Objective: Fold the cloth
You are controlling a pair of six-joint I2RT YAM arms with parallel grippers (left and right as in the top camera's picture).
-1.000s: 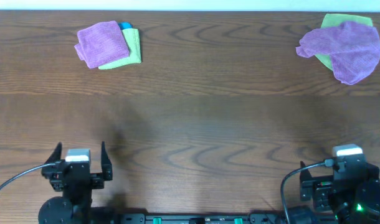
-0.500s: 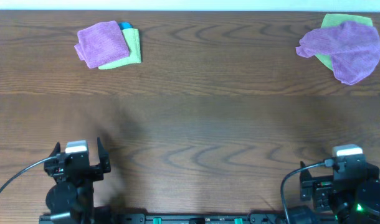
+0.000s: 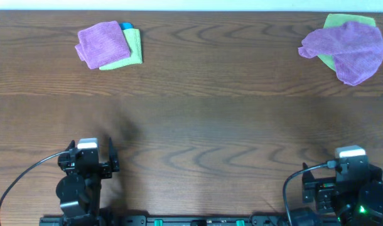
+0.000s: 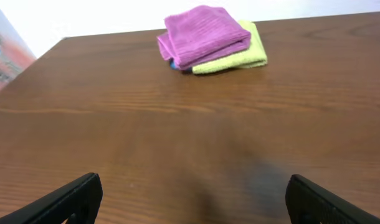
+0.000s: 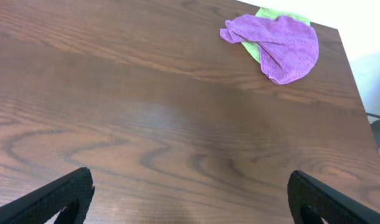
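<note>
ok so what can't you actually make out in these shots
- blue cloth: overhead shows only a sliver; the pinkish-purple cloth and a lime-green cloth cover the rest
- second lime-green cloth: mostly under the violet cloth, in overhead and right wrist
- tag on the pinkish-purple cloth: none shows in any view, perhaps folded under

The cloth [image 4: 205, 32] lies folded atop a lime-green cloth [image 4: 243, 57], beyond the left end effector's [image 4: 193, 183] spread fingers [image 4: 71, 200].
</note>
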